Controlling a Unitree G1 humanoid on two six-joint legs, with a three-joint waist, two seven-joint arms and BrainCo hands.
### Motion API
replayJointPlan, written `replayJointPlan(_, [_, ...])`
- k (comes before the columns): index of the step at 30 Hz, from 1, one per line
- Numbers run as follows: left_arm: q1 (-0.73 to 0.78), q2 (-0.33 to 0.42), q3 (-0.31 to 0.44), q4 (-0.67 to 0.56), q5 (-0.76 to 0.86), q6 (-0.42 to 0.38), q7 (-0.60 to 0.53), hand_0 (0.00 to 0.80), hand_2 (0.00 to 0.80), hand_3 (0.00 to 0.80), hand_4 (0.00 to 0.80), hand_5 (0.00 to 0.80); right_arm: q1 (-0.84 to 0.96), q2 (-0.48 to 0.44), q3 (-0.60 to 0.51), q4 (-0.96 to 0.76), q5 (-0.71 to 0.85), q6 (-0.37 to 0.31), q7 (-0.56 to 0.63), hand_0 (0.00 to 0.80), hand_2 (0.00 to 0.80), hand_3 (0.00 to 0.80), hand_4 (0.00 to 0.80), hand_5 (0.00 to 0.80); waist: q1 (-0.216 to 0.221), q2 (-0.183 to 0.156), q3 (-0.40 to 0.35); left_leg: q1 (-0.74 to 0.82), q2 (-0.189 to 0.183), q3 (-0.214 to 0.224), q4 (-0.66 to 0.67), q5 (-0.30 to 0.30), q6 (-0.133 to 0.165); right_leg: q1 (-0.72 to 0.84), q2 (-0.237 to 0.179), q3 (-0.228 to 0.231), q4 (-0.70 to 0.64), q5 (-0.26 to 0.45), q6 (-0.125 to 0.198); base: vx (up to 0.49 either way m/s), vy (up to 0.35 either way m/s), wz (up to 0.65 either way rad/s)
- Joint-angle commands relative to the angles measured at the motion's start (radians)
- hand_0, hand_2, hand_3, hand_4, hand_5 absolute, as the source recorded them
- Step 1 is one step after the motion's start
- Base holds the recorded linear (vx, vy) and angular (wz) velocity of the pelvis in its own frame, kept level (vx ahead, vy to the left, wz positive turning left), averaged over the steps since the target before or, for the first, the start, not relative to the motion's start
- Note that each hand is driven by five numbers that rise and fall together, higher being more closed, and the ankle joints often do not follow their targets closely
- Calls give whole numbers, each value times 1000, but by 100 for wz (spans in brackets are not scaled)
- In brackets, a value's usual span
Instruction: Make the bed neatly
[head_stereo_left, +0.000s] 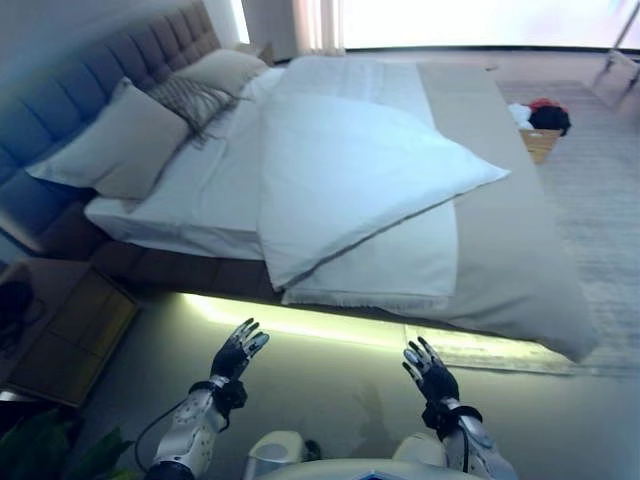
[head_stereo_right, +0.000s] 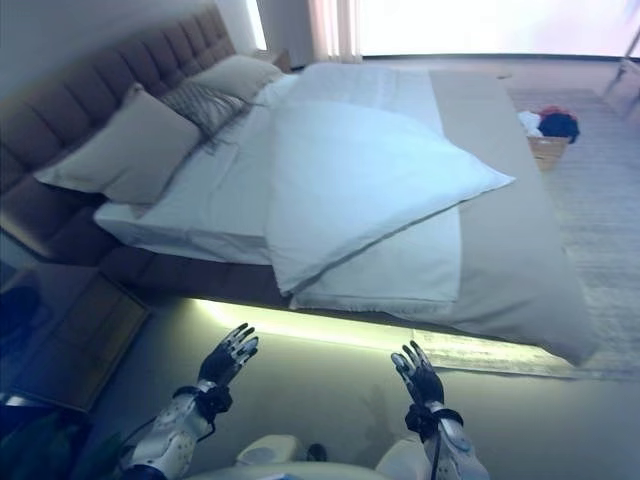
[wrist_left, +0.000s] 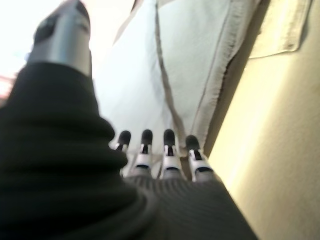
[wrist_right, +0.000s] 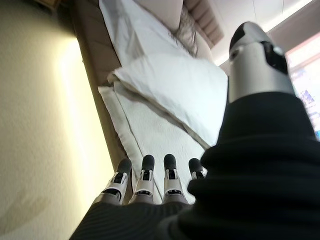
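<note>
Left hand (head_stereo_left: 238, 352) hangs over the floor short of the bed, fingers straight and spread, holding nothing. Right hand (head_stereo_left: 430, 372) is the same, empty and apart from the covers. Ahead, the white duvet (head_stereo_left: 360, 180) lies folded back crooked on the grey upholstered bed (head_stereo_left: 520, 270), beige pillows (head_stereo_left: 115, 145) by the tufted headboard (head_stereo_left: 90, 85). Only the eye views catch the wicker basket of clothes (head_stereo_left: 541, 128) at far right.

The bed (head_stereo_left: 520, 250) stretches across ahead, headboard (head_stereo_left: 95, 85) at the left. Pillows (head_stereo_left: 115, 145) lean against the headboard. A folded-back duvet (head_stereo_left: 350, 180) lies on the mattress middle (one corner pointing right). A nightstand (head_stereo_left: 70, 330) stands at the near left, a basket (head_stereo_left: 540, 140) beyond the bed's far right side.
</note>
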Motion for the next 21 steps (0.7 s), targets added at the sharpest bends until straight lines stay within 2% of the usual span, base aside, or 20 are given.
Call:
replayJointPlan(1, [-51, 3, 32, -70, -28, -47, -21, 0, 0, 0, 0, 0, -93, 1, -2, 24, 46, -52, 14, 0, 0, 0, 0, 0, -41, -45, 28, 175, -86, -84, -44, -116, 52, 40, 37, -54, -526, 467, 34, 423, -169, -4])
replayJointPlan(3, [-41, 0, 39, -68, -27, -53, -38, 0, 0, 0, 0, 0, -92, -3, 1, 35, 47, -43, 18, 0, 0, 0, 0, 0, -37, -48, 27, 188, -82, -87, -41, -131, 57, 36, 49, -78, -534, 472, 32, 458, -172, 9])
replayJointPlan(5, [-12, -10, 45, -80, -12, -55, -56, 0, 0, 0, 0, 0, -68, -7, 2, 57, 48, -52, 44, 0, 0, 0, 0, 0, -32, -47, 21, 185, -68, -82, 16, -152, 57, 59, 65, -66, -508, 444, 22, 532, -247, 14])
replayJointPlan(7, [25, -14, 54, -88, -8, -60, -60, 0, 0, 0, 0, 0, -49, -4, -7, 70, 33, -47, 69, 0, 0, 0, 0, 0, -35, -59, 12, 175, -53, -74, 72, -141, 47, 80, 59, -56, -478, 424, 16, 548, -316, 51])
replayJointPlan(9, [54, -18, 68, -89, -24, -47, -55, 0, 0, 0, 0, 0, -36, -2, -12, 70, 13, -33, 53, 0, 0, 0, 0, 0, -30, -50, 9, 180, -21, -67, 134, -127, 31, 96, 66, -52, -414, 403, 3, 520, -329, 44])
replayJointPlan(10, [67, -21, 80, -94, -35, -40, -76, 0, 0, 0, 0, 0, -26, -1, -7, 53, 17, -28, 62, 0, 0, 0, 0, 0, -31, -54, 2, 167, -2, -74, 182, -49, 3, 116, 80, -53, -392, 378, -12, 453, -357, 32])
replayJointPlan(11, [79, -21, 87, -108, -32, -38, -88, 0, 0, 0, 0, 0, -17, -10, -4, 38, 33, -25, 79, 0, 0, 0, 0, 0, -27, -50, -1, 151, 13, -76, 241, -11, -18, 136, 102, -57, -388, 348, -27, 440, -388, 38])
replayJointPlan(12, [88, -19, 89, -117, -28, -45, -104, 0, 0, 0, 0, 0, -11, -16, -4, 33, 39, -25, 91, 0, 0, 0, 0, 0, -27, -58, -8, 130, 11, -73, 293, 24, -31, 149, 112, -63, -389, 324, -40, 391, -317, 37])
replayJointPlan(15, [84, -29, 56, -121, -37, -66, -126, 0, 0, 0, 0, 0, -13, -48, -6, 32, 44, -30, 64, 0, 0, 0, 0, 0, -28, -50, -22, 59, 24, -63, 466, 116, -72, 206, 159, -95, -393, 242, -90, 342, -256, 13])
replayJointPlan(17, [72, -34, 38, -119, -42, -67, -115, 0, 0, 0, 0, 0, -22, -59, -9, 41, 52, -29, 44, 0, 0, 0, 0, 0, -31, -53, -20, 3, 47, -45, 548, 150, -89, 229, 169, -106, -389, 207, -115, 231, -203, 31])
replayJointPlan(18, [63, -35, 25, -126, -52, -66, -114, 0, 0, 0, 0, 0, -25, -69, -15, 40, 69, -30, 37, 0, 0, 0, 0, 0, -30, -56, -9, -69, 79, -42, 582, 168, -93, 245, 180, -104, -384, 189, -134, 183, -171, 27])
replayJointPlan(20, [63, -37, 15, -143, -40, -72, -124, 0, 0, 0, 0, 0, -21, -72, -17, 19, 91, -33, 51, 0, 0, 0, 0, 0, -16, -59, 14, -131, 106, -51, 523, 184, -92, 265, 198, -94, -384, 180, -139, 208, -131, 12])
replayJointPlan(21, [68, -38, 12, -148, -29, -79, -120, 0, 0, 0, 0, 0, -17, -70, -14, 4, 90, -28, 44, 0, 0, 0, 0, 0, -9, -58, 21, -130, 119, -53, 443, 204, -95, 280, 210, -86, -389, 175, -136, 243, -28, -7])
